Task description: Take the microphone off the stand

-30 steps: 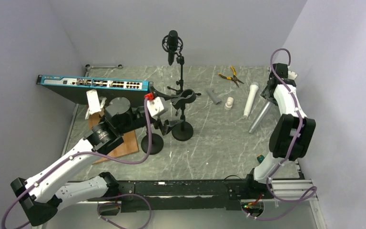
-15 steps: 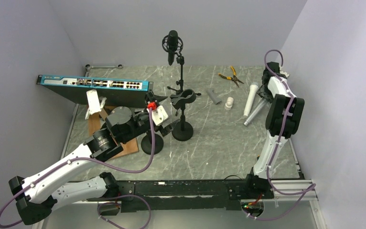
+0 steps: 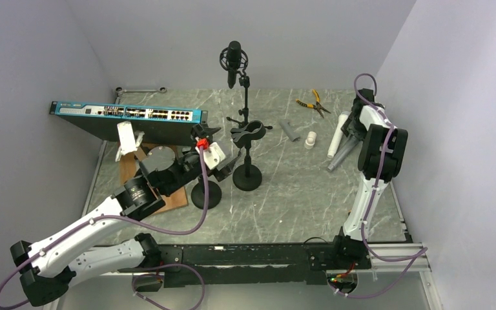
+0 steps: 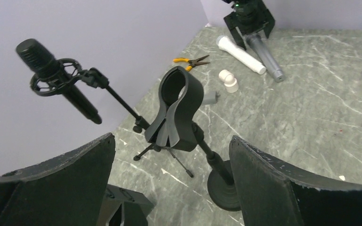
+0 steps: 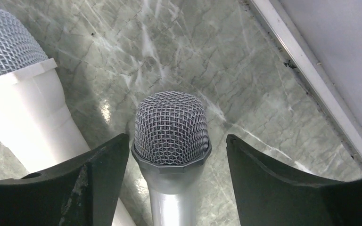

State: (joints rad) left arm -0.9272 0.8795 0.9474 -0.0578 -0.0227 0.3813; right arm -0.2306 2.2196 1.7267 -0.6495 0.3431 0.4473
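A silver-grey microphone [image 3: 340,155] lies flat on the table at the far right, beside a white microphone [image 3: 334,137]. My right gripper [image 3: 352,126] is open, its jaws on either side of the grey microphone's mesh head [image 5: 171,126] with gaps on both sides. The white microphone [image 5: 23,106] lies just left of it. The black stand [image 3: 248,169] in the middle has an empty clip [image 4: 178,106]. My left gripper [image 3: 229,163] is open and empty, just left of that stand. A black microphone [image 3: 233,61] hangs in a shock mount on a tripod stand at the back.
A network switch [image 3: 129,113] and a wooden board [image 3: 171,194] are at the left. A second round-based stand [image 3: 205,194] is under my left wrist. Pliers [image 3: 313,102], a grey tube [image 3: 290,130], a white pipe elbow [image 3: 310,139] and a wrench [image 3: 141,90] lie at the back.
My right arm has come down to the table at the far right, and the grey microphone has shifted a little left toward the white one. My left gripper has turned a little beside the empty stand.
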